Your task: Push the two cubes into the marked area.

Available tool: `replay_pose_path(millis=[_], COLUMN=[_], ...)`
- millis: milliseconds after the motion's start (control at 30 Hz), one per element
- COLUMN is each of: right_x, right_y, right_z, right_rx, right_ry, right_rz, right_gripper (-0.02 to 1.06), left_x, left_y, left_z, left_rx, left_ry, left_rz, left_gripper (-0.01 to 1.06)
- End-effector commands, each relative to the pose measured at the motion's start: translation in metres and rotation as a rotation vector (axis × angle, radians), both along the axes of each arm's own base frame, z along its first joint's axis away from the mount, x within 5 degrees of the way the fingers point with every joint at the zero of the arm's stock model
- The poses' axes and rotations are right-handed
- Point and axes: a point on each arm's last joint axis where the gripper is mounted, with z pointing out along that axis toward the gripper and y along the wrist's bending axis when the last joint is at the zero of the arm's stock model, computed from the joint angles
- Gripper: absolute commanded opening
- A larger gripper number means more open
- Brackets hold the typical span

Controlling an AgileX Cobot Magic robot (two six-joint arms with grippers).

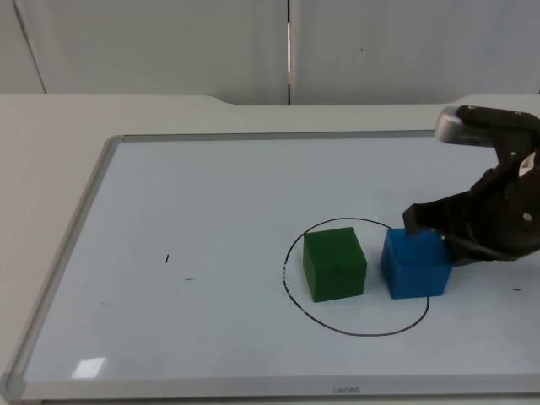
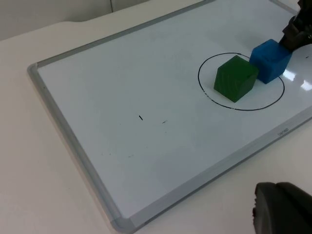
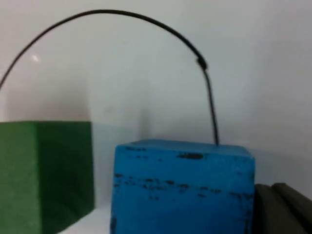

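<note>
The right gripper [image 1: 422, 226] presses against the blue wooden cube [image 1: 415, 263]; it is clenched shut. That cube straddles the black drawn circle [image 1: 354, 331] on the whiteboard [image 1: 211, 211]; the green wooden cube [image 1: 334, 264] sits inside. Next: nudge blue further toward green. The left gripper [image 2: 282, 209] waits off the desk's whiteboard edge.

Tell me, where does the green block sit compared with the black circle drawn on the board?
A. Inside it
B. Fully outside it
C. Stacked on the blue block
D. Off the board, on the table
A: in the top view the green block stands within the black circle, beside the blue block, which the right pincer touches at the circle's edge.
</note>
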Motion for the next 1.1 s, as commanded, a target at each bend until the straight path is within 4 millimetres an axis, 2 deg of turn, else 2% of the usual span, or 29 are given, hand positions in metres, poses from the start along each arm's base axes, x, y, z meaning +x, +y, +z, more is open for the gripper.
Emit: replay_pose_path(millis=[0,633,1067], right_x=[0.001,-0.005,-0.006], right_y=[0.005,0.020,0.019], right_z=[0.002,0.003,0.002], right_rx=[0.006,0.020,-0.013], right_ry=[-0.029,-0.040,-0.044], right_rz=[0.013,0.040,0.089], right_gripper=[0.00,0.00,0.00], left_x=[0.001,0.001,0.001], left_y=[0.000,0.000,0.000], left_z=[0.000,0.000,0.000], left_rx=[-0.006,-0.006,-0.006], left_ry=[-0.008,-0.008,-0.008], left_rz=[0.004,0.004,0.004], left_gripper=[0.00,0.00,0.00])
